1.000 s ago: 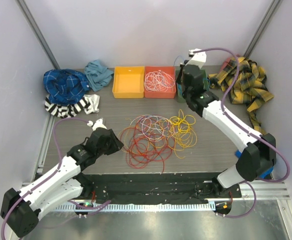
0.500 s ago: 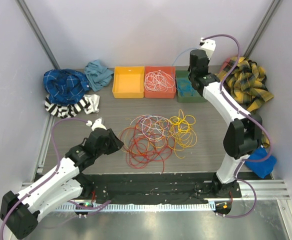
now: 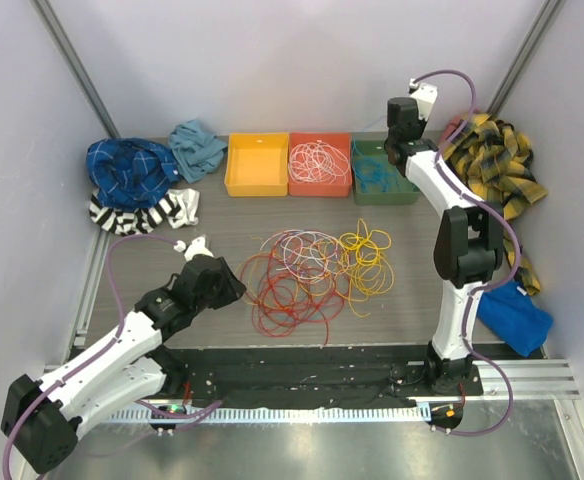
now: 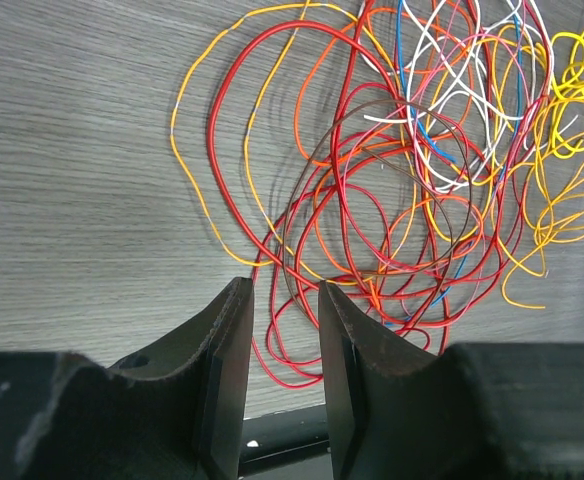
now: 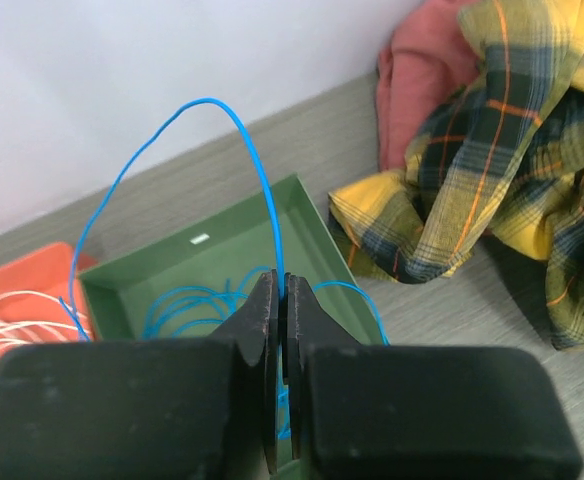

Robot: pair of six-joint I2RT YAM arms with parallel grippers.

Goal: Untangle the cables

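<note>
right jaws are pressed together on a blue cable [image 5: 260,180] that arches up ahead of them over the green tray [image 5: 312,228]. left jaws stand part spread; the tangled cables [image 4: 402,200] lie on the bench [image 4: 72,150] just ahead.

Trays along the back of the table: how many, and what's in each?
3, side by side. The yellow tray on the left looks empty; the red tray in the middle holds pale cables; the green tray on the right holds blue cables. None seems hidden.

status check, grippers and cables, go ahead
Right gripper shut on thin blue cable above green plastic tray. Left gripper open at near edge of red, orange, yellow and white cable tangle. No obstruction seen.
</note>
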